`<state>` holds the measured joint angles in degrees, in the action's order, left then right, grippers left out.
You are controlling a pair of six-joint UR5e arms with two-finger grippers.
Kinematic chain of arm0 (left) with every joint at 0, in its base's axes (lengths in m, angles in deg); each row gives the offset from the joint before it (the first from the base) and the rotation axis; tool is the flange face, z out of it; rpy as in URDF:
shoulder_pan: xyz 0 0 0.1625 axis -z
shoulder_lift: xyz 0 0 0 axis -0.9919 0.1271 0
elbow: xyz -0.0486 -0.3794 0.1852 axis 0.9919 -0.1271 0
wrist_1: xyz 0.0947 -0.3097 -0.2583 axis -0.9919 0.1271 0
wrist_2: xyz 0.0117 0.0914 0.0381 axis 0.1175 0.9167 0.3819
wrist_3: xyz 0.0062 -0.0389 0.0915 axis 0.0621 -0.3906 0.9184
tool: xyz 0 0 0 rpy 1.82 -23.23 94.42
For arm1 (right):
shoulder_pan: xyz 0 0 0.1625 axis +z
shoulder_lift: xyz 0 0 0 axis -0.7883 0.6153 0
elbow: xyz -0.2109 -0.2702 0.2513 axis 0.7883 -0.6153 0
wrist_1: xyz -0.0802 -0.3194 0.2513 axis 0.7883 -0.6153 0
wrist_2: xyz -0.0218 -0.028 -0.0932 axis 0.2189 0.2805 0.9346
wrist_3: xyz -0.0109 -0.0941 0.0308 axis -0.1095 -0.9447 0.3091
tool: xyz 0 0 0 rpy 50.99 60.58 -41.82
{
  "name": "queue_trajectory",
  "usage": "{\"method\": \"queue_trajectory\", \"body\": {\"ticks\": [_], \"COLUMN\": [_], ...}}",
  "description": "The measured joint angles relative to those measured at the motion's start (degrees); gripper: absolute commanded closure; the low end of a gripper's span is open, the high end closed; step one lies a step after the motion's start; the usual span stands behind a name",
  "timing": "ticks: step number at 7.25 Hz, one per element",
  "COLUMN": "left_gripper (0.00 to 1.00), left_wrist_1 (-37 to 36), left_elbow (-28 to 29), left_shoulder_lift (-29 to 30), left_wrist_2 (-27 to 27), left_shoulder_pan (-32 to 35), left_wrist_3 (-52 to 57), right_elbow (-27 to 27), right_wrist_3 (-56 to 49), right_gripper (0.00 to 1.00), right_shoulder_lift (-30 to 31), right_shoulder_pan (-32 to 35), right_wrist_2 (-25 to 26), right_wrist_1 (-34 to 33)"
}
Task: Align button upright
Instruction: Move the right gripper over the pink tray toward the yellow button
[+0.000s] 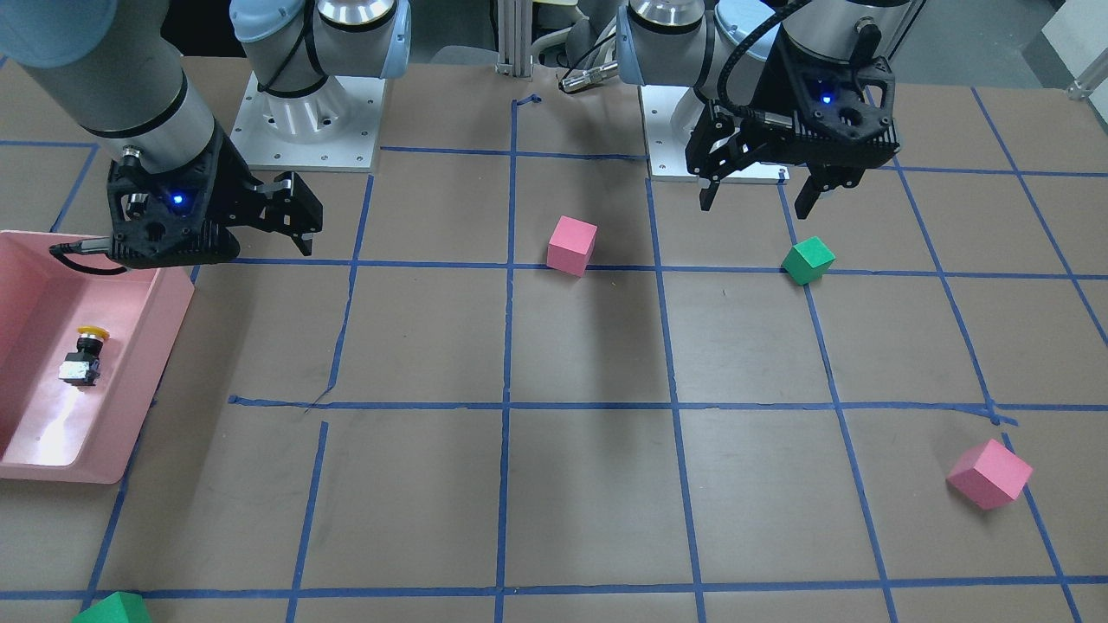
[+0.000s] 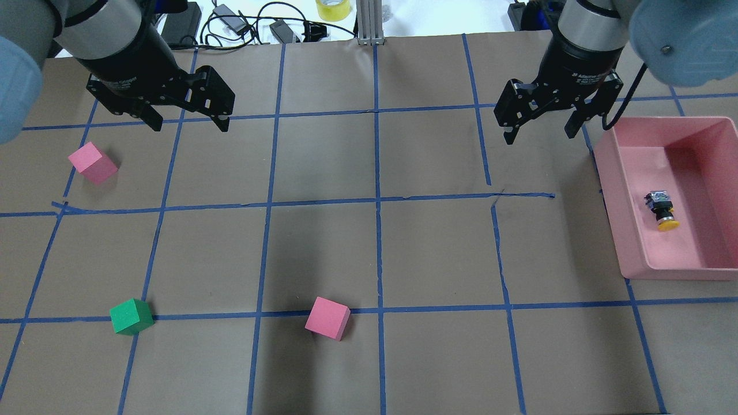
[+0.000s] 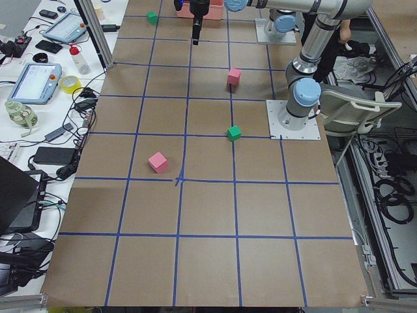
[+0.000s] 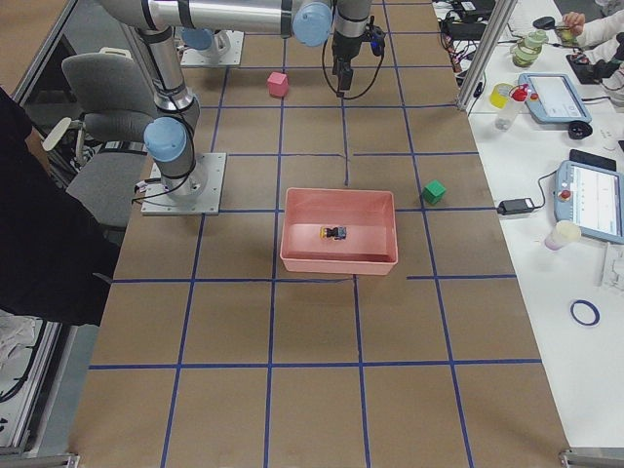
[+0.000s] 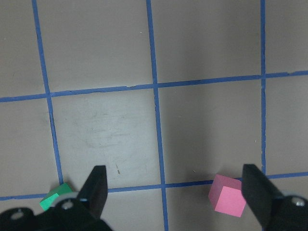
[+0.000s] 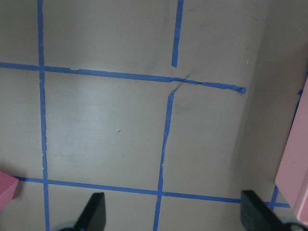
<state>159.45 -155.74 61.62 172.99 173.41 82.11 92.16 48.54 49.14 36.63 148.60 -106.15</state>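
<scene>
A brown papered table point(image 2: 375, 253), gridded with blue tape, is being viewed from above and from both wrists. The right fingers point(image 6: 95, 211) are being held wide apart over bare table, with nothing gripped between them. The left fingers point(image 5: 96, 190) are likewise being held wide and empty, far across the table.

The button point(image 2: 661, 210) is being shown inside a pink tray point(image 2: 614, 196), off to the outer side of the right fingers and beyond the tray's near wall. It appears to be lying on its side, though it is small in every view. Neither its grey base nor its yellow cap is turned towards the right fingers. A green cube point(image 5: 54, 196) and a pink cube point(image 5: 227, 195) are being seen just past the tips of the left fingers, well apart from the button.

The uprighting is judged as not yet begun. Several risks are being faced:

- The tray wall could be struck if the right fingers are brought across too low.
- The round cap could be squeezed out of a poorly centred grip.
- The light tray could be dragged or tipped.
- The button could topple again if it is released while tilted.
</scene>
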Motion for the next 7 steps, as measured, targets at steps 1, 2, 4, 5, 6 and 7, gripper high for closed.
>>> {"method": "queue_trajectory", "body": {"ticks": [1, 2, 4, 5, 6, 7], "left_gripper": [0.0, 0.0, 0.0, 0.0, 0.0, 0.0], "left_wrist_1": [-0.02, -0.03, -0.04, -0.04, -0.04, -0.03], "left_elbow": [0.0, -0.02, -0.05, -0.04, -0.01, 0.02], "left_shoulder_lift": [0.01, 0.03, 0.06, 0.08, 0.07, 0.06], "left_wrist_2": [0.0, 0.0, 0.0, 0.0, 0.0, 0.0], "left_shoulder_pan": [-0.01, -0.01, -0.07, -0.08, -0.09, -0.1], "left_wrist_3": [-0.03, -0.02, 0.08, 0.16, 0.22, 0.27], "right_elbow": [0.09, 0.15, 0.2, 0.2, 0.2, 0.21], "right_wrist_3": [0.02, 0.04, -0.02, -0.03, -0.08, -0.25], "right_gripper": [0.0, 0.0, 0.0, 0.0, 0.0, 0.0], "right_shoulder_lift": [0.02, 0.02, -0.04, -0.03, -0.02, -0.09], "right_shoulder_pan": [0.0, -0.02, -0.43, -0.63, -0.74, -0.85], "right_wrist_2": [0.09, 0.15, 0.27, 0.92, 1.99, 2.55], "right_wrist_1": [0.21, 0.38, 0.68, 0.76, 0.72, 0.53]}}
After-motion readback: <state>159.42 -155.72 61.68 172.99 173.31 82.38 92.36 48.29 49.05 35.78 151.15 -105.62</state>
